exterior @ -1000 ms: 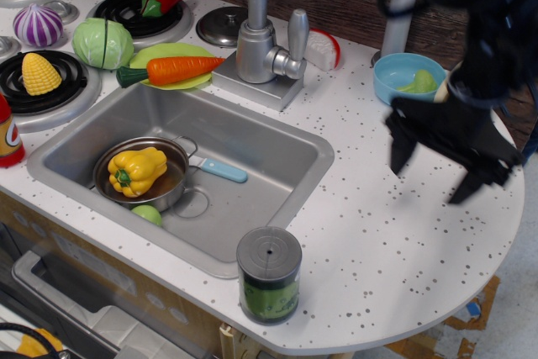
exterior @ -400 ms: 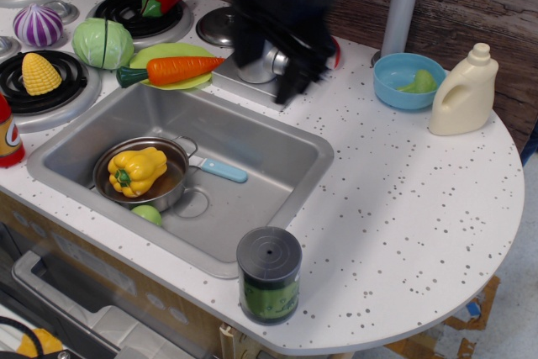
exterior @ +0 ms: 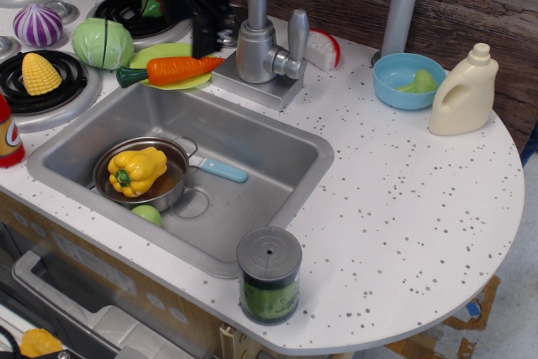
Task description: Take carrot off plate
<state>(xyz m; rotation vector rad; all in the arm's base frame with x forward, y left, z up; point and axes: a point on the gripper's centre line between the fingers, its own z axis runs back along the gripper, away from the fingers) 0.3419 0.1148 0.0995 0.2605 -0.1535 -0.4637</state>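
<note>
carrot (exterior: 181, 69) lies across plate (exterior: 160, 54) left of faucet (exterior: 256, 35); likely light, stiff, slick plastic, grip mid-body. tool (exterior: 197, 6) blurred above it, jaw state unclear.

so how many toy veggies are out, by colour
orange: 1, the carrot
yellow: 2, corn, bell pepper
green: 1, cabbage
purple: 1, onion
red: 1, chili pepper, mostly hidden behind the gripper
total: 6
</note>
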